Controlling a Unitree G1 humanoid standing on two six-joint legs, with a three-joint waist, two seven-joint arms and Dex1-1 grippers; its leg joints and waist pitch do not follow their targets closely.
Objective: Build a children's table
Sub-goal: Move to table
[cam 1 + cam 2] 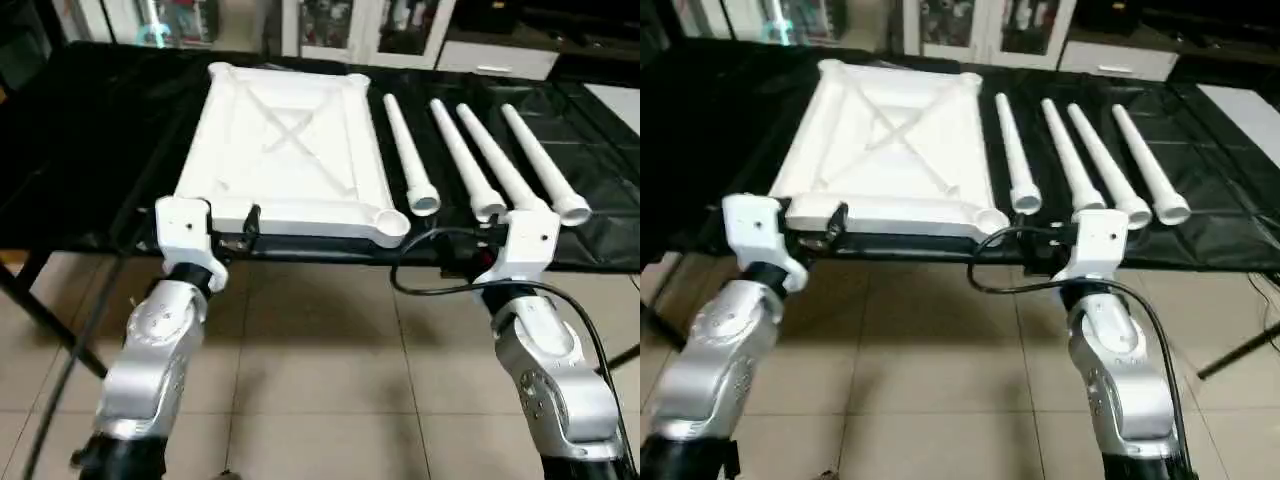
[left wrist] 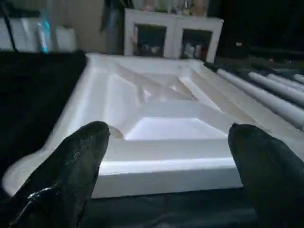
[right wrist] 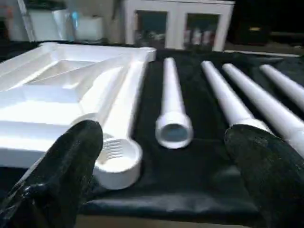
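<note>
Both grippers hung open, empty; tabletop lay socket-side up, four legs unattached beside it.

Setting: indoor room, likely a lab or demo space. Beige tiled floor; black-covered worktop on thin dark legs; white glass-door cabinets along the far wall, contents blurred.

Smooth white plastic tabletop and legs lie on black cloth; forearms are brushed silver metal.
</note>
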